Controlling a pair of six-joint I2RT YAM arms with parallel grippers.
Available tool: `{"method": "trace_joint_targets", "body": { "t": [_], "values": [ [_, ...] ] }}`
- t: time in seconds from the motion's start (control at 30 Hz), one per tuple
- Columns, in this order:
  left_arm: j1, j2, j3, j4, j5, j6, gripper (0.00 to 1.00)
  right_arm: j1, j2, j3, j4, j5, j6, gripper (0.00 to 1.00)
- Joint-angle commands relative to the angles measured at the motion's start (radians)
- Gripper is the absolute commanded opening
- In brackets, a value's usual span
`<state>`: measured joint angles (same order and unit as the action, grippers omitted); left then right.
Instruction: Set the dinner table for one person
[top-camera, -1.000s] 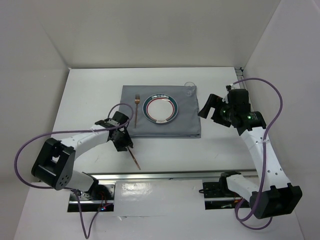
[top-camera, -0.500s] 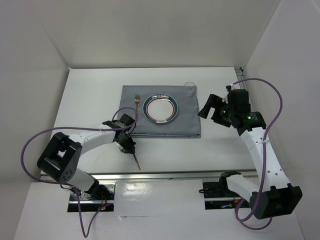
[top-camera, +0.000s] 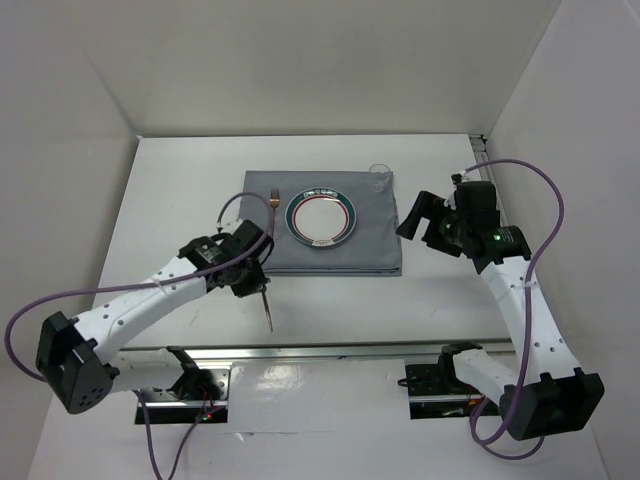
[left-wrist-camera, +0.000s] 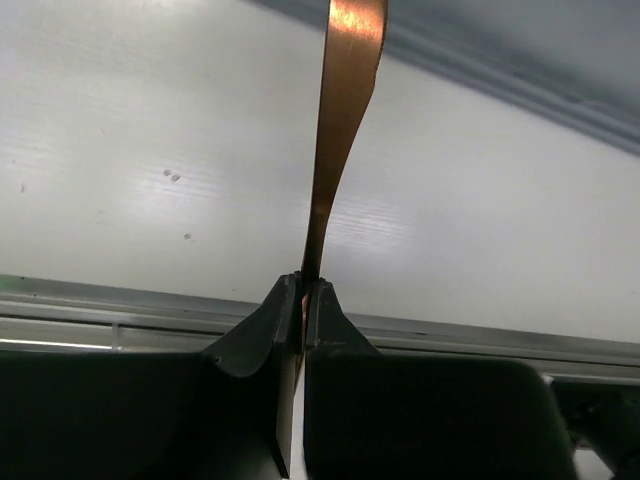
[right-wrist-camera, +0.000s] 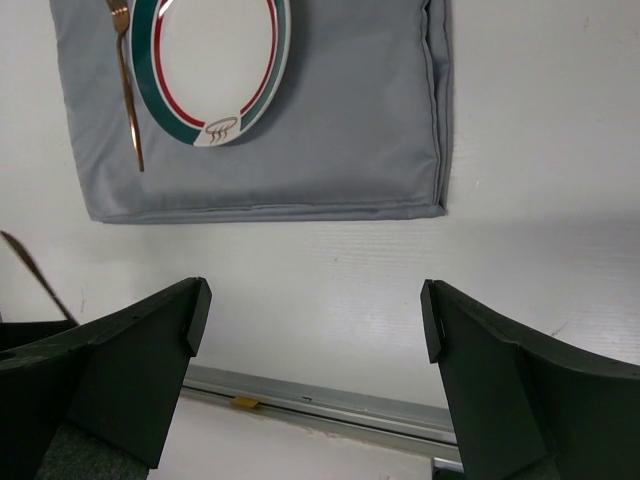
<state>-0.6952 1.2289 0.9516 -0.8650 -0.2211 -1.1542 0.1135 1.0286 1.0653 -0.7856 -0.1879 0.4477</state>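
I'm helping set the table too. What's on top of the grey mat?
A plate lies on the mat, with a fork beside it. A glass stands at its far corner. The mat under the plate is hidden.

This is a robotics lab test cell, not a home: a plain white dinner table (top-camera: 440, 300) boxed in by bare white wall panels (top-camera: 320, 70), with a left arm (top-camera: 150, 295) and right arm (top-camera: 525, 310) trailing purple cables (top-camera: 560, 210) from an aluminium rail (top-camera: 330, 352) at the near edge.
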Motion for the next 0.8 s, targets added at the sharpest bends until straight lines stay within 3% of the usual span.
{"method": "trace_joint_targets", "body": {
  "t": [0.0,0.17,0.2,0.43,0.57,0.77],
  "values": [
    [-0.021,-0.017,0.100,-0.056,-0.076,0.053,0.00,0.003,-0.024,-0.013,0.042,0.007,-0.001,1.00],
    [-0.021,0.202,0.366,0.064,0.058,0.267,0.00,0.003,-0.035,-0.001,0.032,0.045,-0.001,1.00],
    [-0.032,0.319,0.425,0.084,0.093,0.298,0.00,0.003,-0.045,-0.001,0.022,0.045,-0.001,1.00],
    [-0.052,0.838,1.049,0.087,0.279,0.441,0.00,0.003,-0.094,0.038,-0.032,0.117,-0.010,1.00],
    [-0.052,1.024,1.258,0.086,0.359,0.444,0.00,0.003,-0.114,0.038,-0.069,0.151,-0.010,1.00],
    [-0.020,1.196,1.348,0.199,0.462,0.394,0.00,0.003,-0.125,0.038,-0.104,0.174,-0.020,1.00]
  ]
}}
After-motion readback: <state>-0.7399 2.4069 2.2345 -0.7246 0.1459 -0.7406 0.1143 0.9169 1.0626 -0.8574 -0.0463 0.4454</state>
